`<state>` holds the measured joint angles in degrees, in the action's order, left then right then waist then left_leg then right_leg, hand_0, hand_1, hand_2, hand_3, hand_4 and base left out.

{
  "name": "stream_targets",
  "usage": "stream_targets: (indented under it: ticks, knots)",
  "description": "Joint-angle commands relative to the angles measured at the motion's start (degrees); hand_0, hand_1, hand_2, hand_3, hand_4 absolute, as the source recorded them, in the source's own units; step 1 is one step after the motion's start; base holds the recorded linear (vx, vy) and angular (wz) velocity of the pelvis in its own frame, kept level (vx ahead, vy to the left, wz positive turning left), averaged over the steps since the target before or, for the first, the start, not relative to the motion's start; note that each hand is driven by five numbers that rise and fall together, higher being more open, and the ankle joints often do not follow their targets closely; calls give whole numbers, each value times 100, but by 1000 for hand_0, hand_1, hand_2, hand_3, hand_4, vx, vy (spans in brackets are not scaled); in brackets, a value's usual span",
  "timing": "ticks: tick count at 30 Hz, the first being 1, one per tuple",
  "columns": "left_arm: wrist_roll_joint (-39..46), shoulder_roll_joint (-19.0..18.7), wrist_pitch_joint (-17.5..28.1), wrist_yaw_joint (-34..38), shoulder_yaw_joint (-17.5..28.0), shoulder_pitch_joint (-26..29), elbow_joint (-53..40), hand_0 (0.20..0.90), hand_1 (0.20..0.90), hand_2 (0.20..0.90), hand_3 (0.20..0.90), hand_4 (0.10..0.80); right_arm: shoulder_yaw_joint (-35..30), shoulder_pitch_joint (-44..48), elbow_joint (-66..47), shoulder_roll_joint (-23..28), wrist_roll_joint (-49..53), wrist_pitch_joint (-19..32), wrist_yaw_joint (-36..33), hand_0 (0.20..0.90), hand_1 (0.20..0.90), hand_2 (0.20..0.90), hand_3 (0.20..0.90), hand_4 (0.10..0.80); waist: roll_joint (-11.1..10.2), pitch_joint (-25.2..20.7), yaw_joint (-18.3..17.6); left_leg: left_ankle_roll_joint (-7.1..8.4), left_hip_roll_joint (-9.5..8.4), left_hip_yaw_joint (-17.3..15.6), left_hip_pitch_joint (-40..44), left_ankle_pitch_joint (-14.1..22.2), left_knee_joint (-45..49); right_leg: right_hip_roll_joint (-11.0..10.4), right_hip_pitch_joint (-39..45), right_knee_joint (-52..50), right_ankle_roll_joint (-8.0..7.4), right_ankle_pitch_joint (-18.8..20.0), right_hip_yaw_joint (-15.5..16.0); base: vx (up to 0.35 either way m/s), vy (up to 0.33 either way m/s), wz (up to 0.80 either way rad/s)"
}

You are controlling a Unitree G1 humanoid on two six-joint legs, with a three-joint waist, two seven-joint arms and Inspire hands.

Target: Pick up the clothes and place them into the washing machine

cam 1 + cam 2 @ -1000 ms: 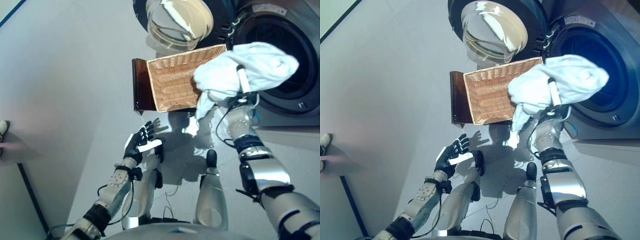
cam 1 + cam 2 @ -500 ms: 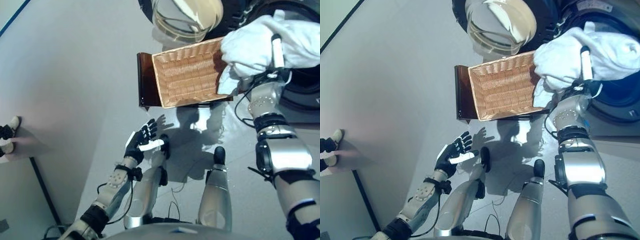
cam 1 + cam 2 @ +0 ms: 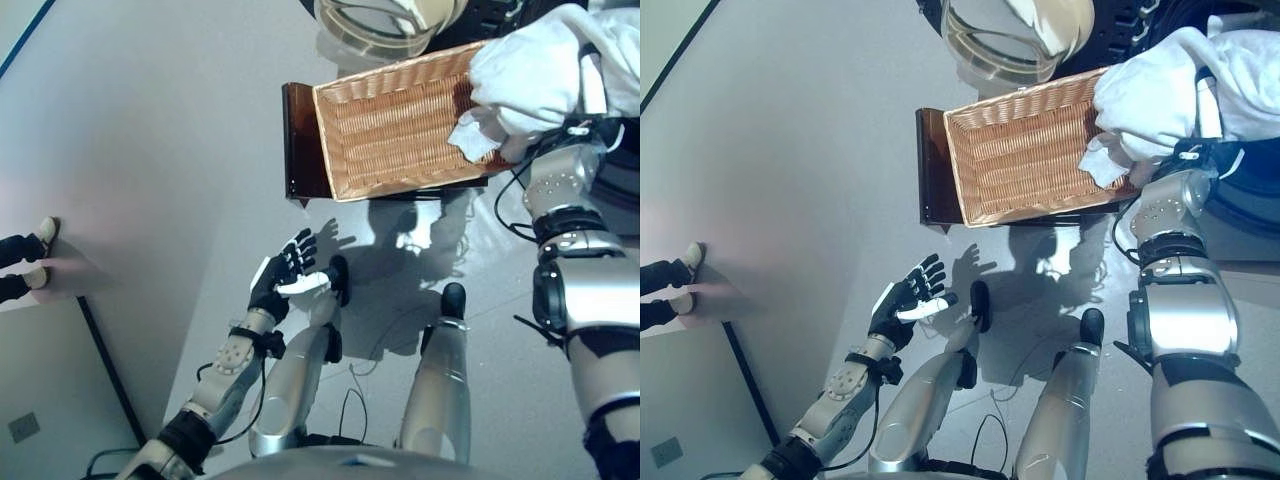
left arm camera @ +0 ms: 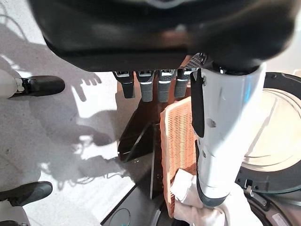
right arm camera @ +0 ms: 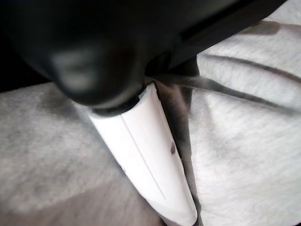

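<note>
White bundled cloth (image 3: 535, 80) is gripped in my right hand (image 3: 1200, 150), held above the empty woven wicker basket's (image 3: 400, 125) right edge. Transfer step; next I must swing it toward the washing machine drum (image 3: 1255, 185). Left hand (image 3: 283, 280) idle, fingers spread.

A laundry corner, set up like a test space — a front-loading washing machine (image 3: 1240, 190) stands with its round glass door (image 3: 1005, 40) swung open, and a wicker basket (image 3: 1025, 160) rests on a dark wooden stand (image 3: 930, 170) before it. The floor (image 3: 790, 150) is bare, pale grey — a person's shoes (image 3: 685, 275) show at its edge.
</note>
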<state>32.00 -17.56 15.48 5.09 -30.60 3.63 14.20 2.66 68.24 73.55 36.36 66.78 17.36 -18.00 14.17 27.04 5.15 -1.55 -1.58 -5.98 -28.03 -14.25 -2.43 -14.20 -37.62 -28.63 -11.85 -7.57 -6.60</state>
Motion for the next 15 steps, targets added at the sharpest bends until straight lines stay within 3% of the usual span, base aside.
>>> stream_targets:
  ticks: [1,15]
  knots:
    - [-49,-38,502,56,-165,-117,-592,900,900,900,900,800,491,858,-274,959,-255,335,-26,200,200,200,200,300,381,-188,-1,604,359,-17,-113,841,877,294,-51,374,440,307,-95,-65,-18,0]
    - [-60,-96,597,146,-136,-101,-803,900,900,900,900,800,583,987,-13,1068,-466,196,-53,200,200,200,200,300,637,-123,71,584,240,-79,-403,791,848,282,-479,270,436,331,-298,-18,13,-4]
